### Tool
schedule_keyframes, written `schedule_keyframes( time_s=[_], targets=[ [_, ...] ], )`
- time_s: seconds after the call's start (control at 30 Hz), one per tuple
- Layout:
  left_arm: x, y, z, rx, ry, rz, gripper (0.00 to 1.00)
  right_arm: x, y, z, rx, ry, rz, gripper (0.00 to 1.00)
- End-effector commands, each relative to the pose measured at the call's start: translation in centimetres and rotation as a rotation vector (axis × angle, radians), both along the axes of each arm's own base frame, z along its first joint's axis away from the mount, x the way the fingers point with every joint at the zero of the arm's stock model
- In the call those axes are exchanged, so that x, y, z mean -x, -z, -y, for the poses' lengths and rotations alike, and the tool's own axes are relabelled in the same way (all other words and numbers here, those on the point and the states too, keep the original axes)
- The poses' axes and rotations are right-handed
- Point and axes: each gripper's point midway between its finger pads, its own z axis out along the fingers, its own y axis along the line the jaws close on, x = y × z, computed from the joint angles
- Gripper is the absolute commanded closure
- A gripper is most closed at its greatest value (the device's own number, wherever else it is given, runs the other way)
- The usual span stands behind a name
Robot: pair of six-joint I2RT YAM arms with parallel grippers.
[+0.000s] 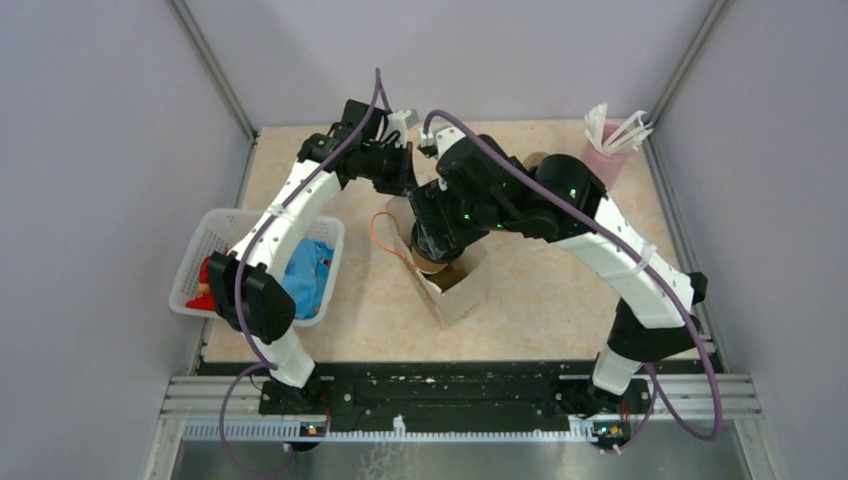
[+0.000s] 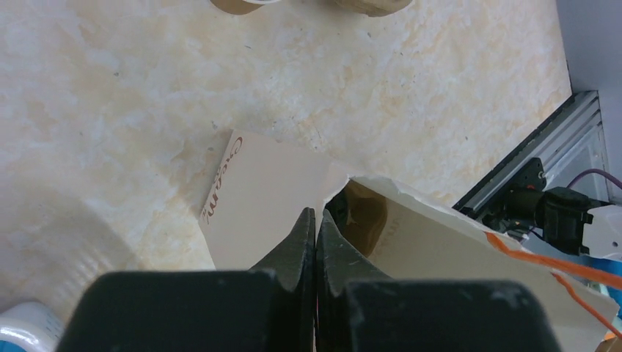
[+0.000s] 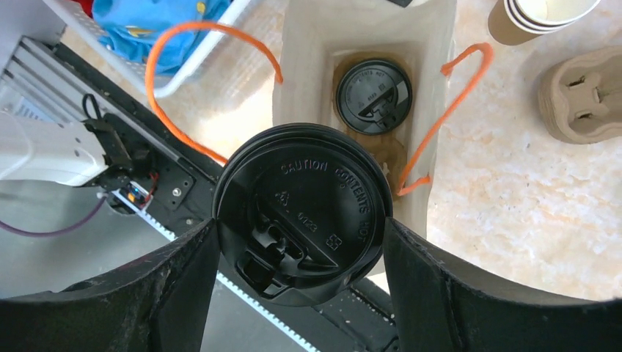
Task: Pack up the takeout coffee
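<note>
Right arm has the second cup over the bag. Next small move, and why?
Probably lower the right gripper straight down: its lidded cup hangs over the bag's free end, beside the cup already inside, and the left gripper pinches the rim, holding the mouth open.

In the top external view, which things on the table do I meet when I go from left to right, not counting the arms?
white basket → paper bag → pink cup of sticks

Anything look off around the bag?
The bag rim looks ragged, possibly torn, right where the left gripper pinches it. The held cup and bagged cup are both lidded; no spill visible.
</note>
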Motion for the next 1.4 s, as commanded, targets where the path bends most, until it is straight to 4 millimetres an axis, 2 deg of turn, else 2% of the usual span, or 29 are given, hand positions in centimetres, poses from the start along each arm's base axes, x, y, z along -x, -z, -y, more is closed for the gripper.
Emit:
schedule_keyframes(
  time_s=[0.0,0.37,0.57,0.9,1.03,1.33,1.37],
  targets=[
    [-0.6,-4.0,0.4,0.043,0.014,0.143,1.0,0.0,-0.7,0.3,0.014,0.054,0.049,0.26],
    [0.1,-6.2,0.2,0.082,-0.021,0.169,1.0,0.0,0.9,1.6,0.082,0.111,0.065,0.27],
    [0.5,-7.8,-0.1,0.107,-0.046,0.193,1.0,-0.2,2.1,1.2,0.115,0.071,0.109,0.27],
    [1.7,-9.5,-0.4,0.156,-0.022,0.296,1.0,-3.2,4.9,-1.1,0.14,0.105,0.234,0.28],
    [2.4,-9.6,-0.6,0.162,-0.008,0.321,1.0,-4.0,5.3,-1.5,0.094,0.119,0.275,0.29],
    [4.0,-9.3,-0.9,0.199,0.003,0.343,1.0,-5.0,5.7,-0.1,0.03,0.133,0.361,0.31],
    [4.2,-9.3,-0.9,0.204,0.004,0.346,1.0,-5.0,6.2,-0.2,0.038,0.115,0.372,0.31]
  ],
)
